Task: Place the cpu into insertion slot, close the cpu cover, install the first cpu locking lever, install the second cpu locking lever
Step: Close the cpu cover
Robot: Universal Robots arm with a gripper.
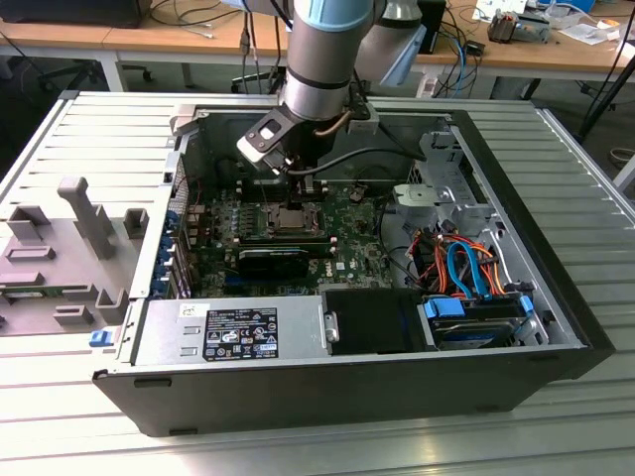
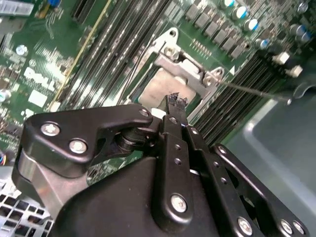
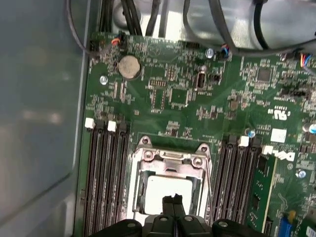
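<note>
- Lab room, desks [image 1: 99, 40] and cables at the back; open case [image 1: 347, 392] lying flat on a slatted metal surface [image 1: 556, 416].
- Grey arm [image 1: 322, 59] reaching down into the case, over the green board [image 1: 352, 248].
- Square slot [image 1: 295, 220] near the board's middle, long memory slots [image 3: 106, 177] on both sides of it.
- Pale silvery cpu [image 3: 158, 190] lying flat in the slot in the first wrist view; seemingly seated, though the fit at the edges is too fine to confirm.
- Silvery cover [image 3: 170, 159] apparently down around the cpu, its frame bordering the pale square.
- Clenched gripper [image 3: 172, 200], fingertips pressed together with nothing between them, tip right over the cpu; touching or just above, cannot tell.
- Thin lever [image 2: 252, 92] sticking out away from the slot in the second wrist view, seemingly not latched.
- Judged step: cpu placed, cover-closing in hand or about done, levers not yet installed.
- Called for from here, by judgement: small, steady pushes with the closed tip, kept off the cpu's face; a square catch on the thin, probably springy rod, likely to slip off a smooth fingertip.
</note>
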